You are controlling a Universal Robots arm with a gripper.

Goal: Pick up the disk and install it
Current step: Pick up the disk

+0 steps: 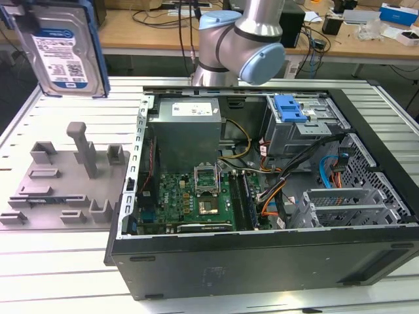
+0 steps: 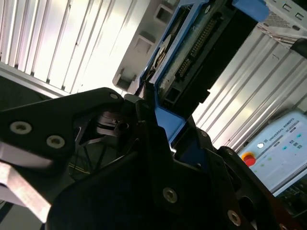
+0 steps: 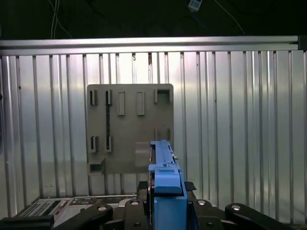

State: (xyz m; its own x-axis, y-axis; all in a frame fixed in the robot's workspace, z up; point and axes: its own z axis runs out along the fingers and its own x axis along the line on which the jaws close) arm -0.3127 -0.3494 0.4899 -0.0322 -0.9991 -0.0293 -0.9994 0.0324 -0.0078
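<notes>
The fingers [image 2: 152, 132] are clamped on the disk [image 2: 196, 52], and they bite across its thickness at the blue bracket's edge, one of them on the bare metal face. In the first wrist view the gripper [image 3: 165, 191] has that blue edge [image 3: 163, 163] standing straight up out of its middle. Far below it lie the grey fixture plate [image 3: 129, 129] and the slatted worktop [image 3: 240, 120].

From where I stand, the disk [image 1: 62, 46] hangs high in the air at the exterior view's left, label facing out. It is well above the fixture plate [image 1: 65, 176] and touches nothing. The arm [image 1: 242, 39] rises behind the open computer case [image 1: 262, 255].

I judge this to be the carrying stage, with the pick-up done and the installing not yet done. The hold is narrow and sits partly on bare metal, so the travel wants to be smooth, with no sharp turns of the wrist that could let the drive swing or slip. The disk should stay high enough to pass over the case wall and its loose cables [image 1: 294, 176]. It should also be squared to the drive cage [image 1: 308, 131] near the blue clip [image 1: 290, 108], which looks like the likely bay, before any descent.
</notes>
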